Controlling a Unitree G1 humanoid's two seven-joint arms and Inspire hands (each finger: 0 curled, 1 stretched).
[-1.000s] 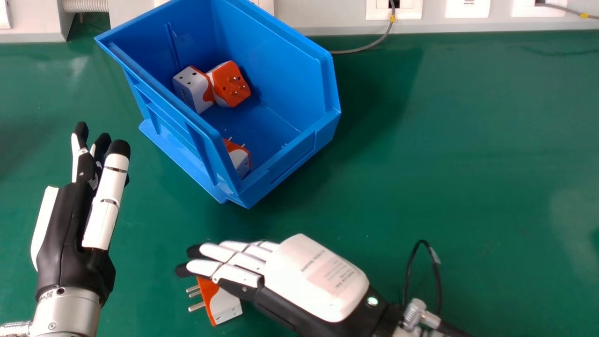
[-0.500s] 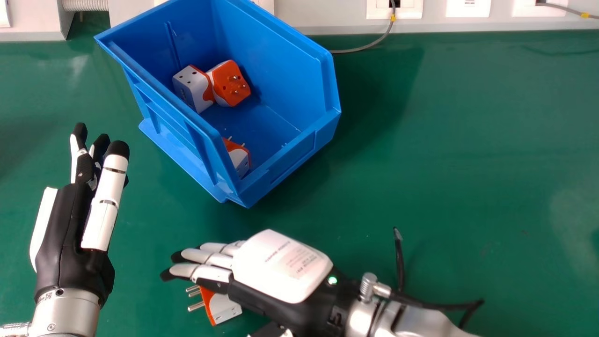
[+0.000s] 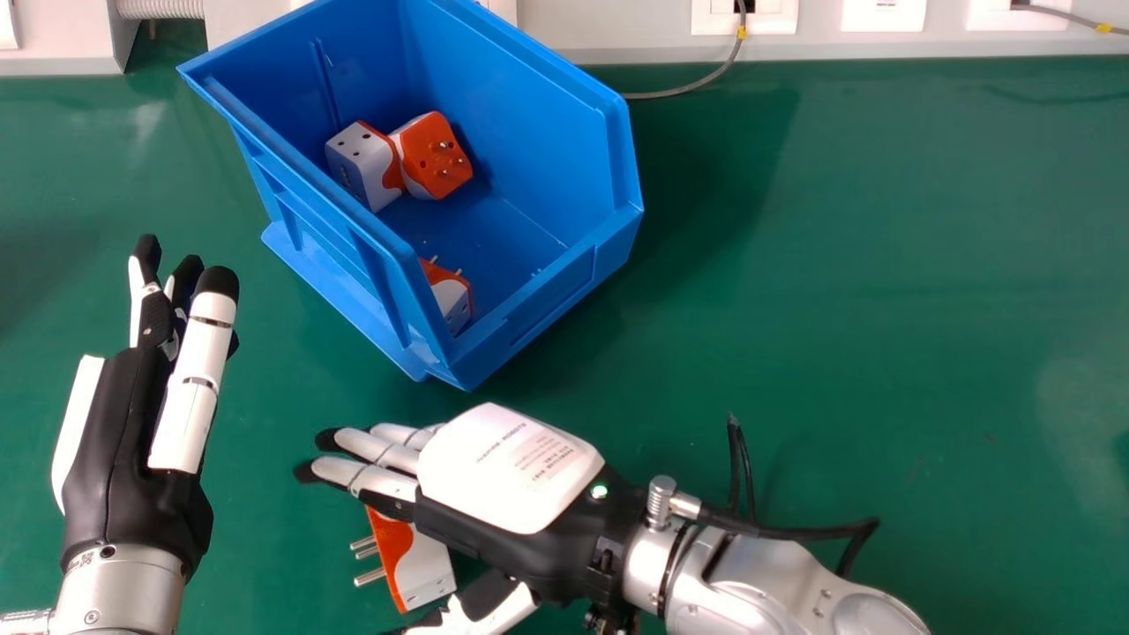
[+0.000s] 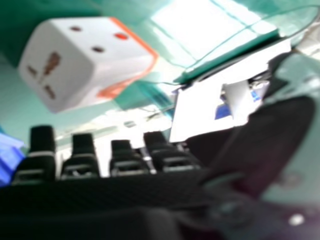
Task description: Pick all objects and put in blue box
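Lying on the worktop (image 3: pixel 838 353): one white-and-orange plug adapter (image 3: pixel 422 569), unmoved. Partly over it: right hand (image 3: pixel 507 467), shifted boxward since earlier, fingers extended, thumb apart. Left hand (image 3: pixel 123 441): fingers straight. Beyond: blue box (image 3: pixel 564 295), three adapters (image 3: pixel 362 168) inside.

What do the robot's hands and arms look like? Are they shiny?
The left hand is black and white with black fingertips. The right hand matches, with a rounded white cover, a tiny green light and a black cable nearby. Both forearms are shiny silver.
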